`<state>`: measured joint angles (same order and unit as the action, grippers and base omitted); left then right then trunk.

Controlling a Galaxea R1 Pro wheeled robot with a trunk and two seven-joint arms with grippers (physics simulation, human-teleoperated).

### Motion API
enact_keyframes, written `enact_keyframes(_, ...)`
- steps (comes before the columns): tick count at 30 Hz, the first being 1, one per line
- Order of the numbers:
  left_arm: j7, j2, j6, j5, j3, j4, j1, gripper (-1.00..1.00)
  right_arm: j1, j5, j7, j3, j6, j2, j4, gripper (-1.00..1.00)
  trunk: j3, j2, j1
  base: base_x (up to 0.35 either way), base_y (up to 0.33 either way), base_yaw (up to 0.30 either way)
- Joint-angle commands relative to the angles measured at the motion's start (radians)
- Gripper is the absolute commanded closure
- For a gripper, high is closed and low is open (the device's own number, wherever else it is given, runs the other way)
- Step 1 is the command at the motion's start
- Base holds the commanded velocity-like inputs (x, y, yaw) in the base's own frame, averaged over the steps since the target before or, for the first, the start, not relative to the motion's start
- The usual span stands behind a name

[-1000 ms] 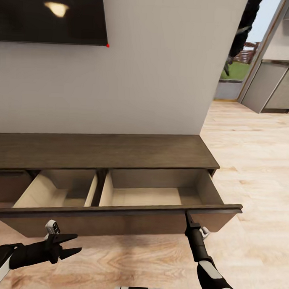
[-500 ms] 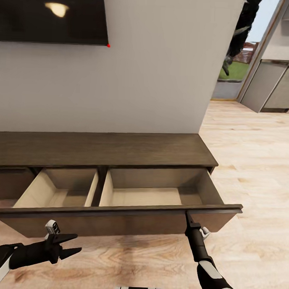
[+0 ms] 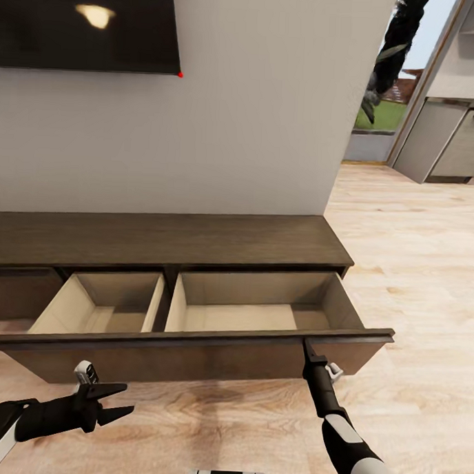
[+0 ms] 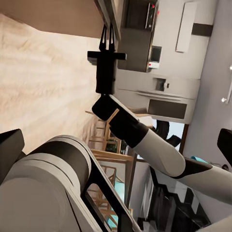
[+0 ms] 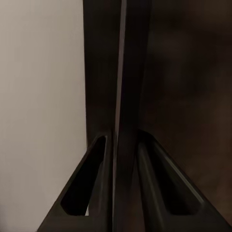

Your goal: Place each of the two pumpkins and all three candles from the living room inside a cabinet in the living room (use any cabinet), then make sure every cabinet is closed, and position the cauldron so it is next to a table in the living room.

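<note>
The cabinet [image 3: 168, 241] stands against the wall below a dark screen [image 3: 88, 23], and its wide drawer [image 3: 191, 345] is pulled well out, showing two pale beige compartments with nothing in them. Judged as a thing to handle, the drawer is a rigid wooden box on runners: stiff, not fragile, likely to slide with steady resistance instead of lifting, and apt to bind if pushed or pulled well off centre, being so wide. The thin overhanging lip along the top of its front panel is the natural place to take hold, and that is where the right end effector [image 3: 307, 345] sits, toward the right-hand end of the front. In the right wrist view its two fingers [image 5: 92, 183] stand either side of a narrow dark edge, closed down on it with little or no gap visible, so I read it as clamped on the drawer lip. A grip that far to one side could skew the drawer on its runners; a straight, even motion would be advisable. The left end effector [image 3: 115, 411] hangs low over the wooden floor [image 3: 415, 272] in front of the drawer, apart from it, with its fingers spread and nothing between them. No pumpkins, candles or cauldron are to be seen from here; an opening to another room lies to the right.
</note>
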<state>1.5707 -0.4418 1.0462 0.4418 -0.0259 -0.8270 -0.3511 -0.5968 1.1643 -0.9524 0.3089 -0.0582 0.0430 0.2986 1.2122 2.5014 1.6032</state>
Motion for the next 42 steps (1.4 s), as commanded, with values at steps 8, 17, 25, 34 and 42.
enact_keyframes(8, 0.0, 0.0, 0.0, 0.0, 0.0, 0.0, 0.0, -1.0, 0.043, -0.011, -0.095, -0.033, -0.003, 0.004, 0.001, 1.0, 0.0, 0.0, 0.0, -0.004, 0.0, 0.0)
enact_keyframes(17, 0.0, 0.0, 0.0, -0.001, 0.0, 0.0, 0.0, -1.0, 0.043, -0.009, -0.093, -0.033, -0.007, 0.003, 0.0, -1.0, 0.0, 0.0, 0.0, 0.0, 0.0, 0.0)
enact_keyframes(25, 0.0, 0.0, 0.0, 0.0, 0.0, 0.0, 0.0, -1.0, 0.043, -0.01, -0.087, -0.034, -0.015, 0.002, 0.0, -1.0, 0.0, 0.0, 0.0, -0.094, 0.0, 0.0)
enact_keyframes(34, 0.0, 0.0, 0.0, 0.001, 0.004, 0.002, 0.0, -1.0, 0.043, -0.118, 0.006, -0.037, -0.228, -0.029, 0.001, -1.0, 0.0, 0.0, 0.0, -0.125, 0.0, 0.0)
enact_keyframes(42, 0.0, -0.013, 0.001, -0.003, 0.007, -0.001, -0.006, -1.0, 0.043, -0.19, 0.179, -0.033, -0.456, -0.057, 0.002, -1.0, -0.023, -0.001, -0.003, -0.002, 0.0, 0.0)
